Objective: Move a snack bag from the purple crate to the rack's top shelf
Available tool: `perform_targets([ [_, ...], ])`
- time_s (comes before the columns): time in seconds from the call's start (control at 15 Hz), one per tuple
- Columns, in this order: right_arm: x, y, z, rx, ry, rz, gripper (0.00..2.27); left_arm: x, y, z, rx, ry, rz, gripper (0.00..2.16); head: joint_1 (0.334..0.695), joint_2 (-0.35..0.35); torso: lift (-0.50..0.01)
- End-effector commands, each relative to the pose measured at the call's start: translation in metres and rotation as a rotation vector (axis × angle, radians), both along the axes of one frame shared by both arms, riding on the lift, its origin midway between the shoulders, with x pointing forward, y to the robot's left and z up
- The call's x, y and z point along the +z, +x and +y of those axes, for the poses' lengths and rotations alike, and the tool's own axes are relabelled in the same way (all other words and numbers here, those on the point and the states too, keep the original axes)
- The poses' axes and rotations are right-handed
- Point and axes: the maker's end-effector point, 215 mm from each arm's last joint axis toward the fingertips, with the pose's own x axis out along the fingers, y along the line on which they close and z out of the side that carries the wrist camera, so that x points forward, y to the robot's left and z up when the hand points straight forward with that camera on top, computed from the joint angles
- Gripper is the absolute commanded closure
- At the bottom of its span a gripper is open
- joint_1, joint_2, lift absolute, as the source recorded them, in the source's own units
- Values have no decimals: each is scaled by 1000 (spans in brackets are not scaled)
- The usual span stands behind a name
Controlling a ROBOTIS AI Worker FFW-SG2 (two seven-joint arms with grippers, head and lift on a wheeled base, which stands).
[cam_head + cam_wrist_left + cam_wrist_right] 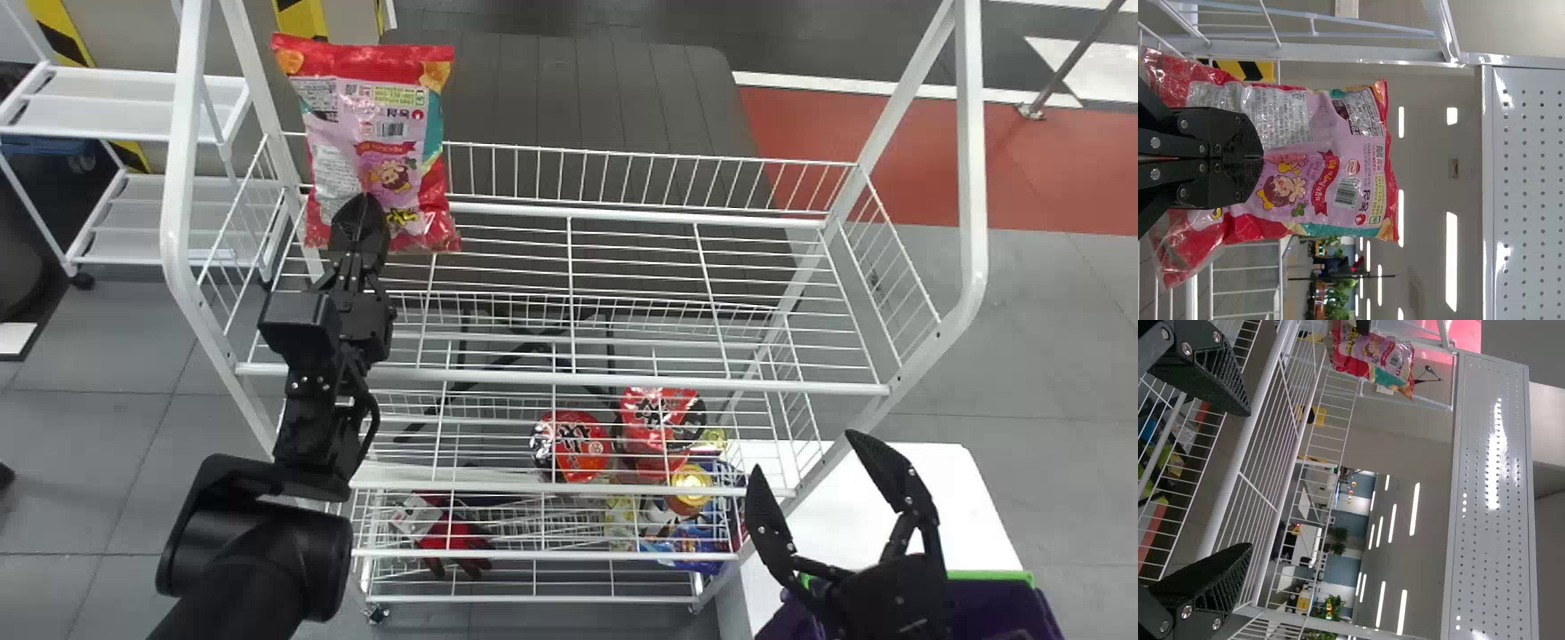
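Floor: grey tiles (89, 427), with a flat red area (1049, 169) behind the rack at the right.
Snack bag: a glossy red, lilac and teal snack bag (333, 133), upright at the left end of the rack's top shelf; whether it touches the wires I cannot tell.
Left end effector: black, flat-fingered left gripper (360, 218), fingers brought together and pinching the bag's lower middle; the rest of the bag rises above the fingertips.
Left arm: black, up from the bottom edge and stretched forward to the rack's left side.
Top shelf: white wire mesh (569, 385) with low wire sides.
Lower shelf: red round packages (580, 444) behind the wires.
Right end effector: black right gripper (805, 453), fingers spread wide with nothing between them, near the rack's right front post.
Right side: purple crate (1005, 604) with a green rim, by a white desk (951, 489).
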Motion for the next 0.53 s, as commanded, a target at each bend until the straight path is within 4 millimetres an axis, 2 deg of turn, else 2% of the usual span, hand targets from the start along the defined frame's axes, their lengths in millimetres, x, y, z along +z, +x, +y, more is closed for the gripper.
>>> perform_targets([
  [0.0,2,0,0,1,0,-6,120,-2,5,3,5,6,14,1376,695,-93,-12],
  [0.2,3,-1,0,1,0,-12,120,-9,9,5,8,16,36,1366,695,-88,-12],
  [0.33,5,-3,1,4,-1,-21,120,-16,9,6,8,21,54,1133,695,-86,-12],
  [0.47,6,-5,2,9,-3,-28,120,-16,9,9,17,18,53,1102,695,-84,-12],
])
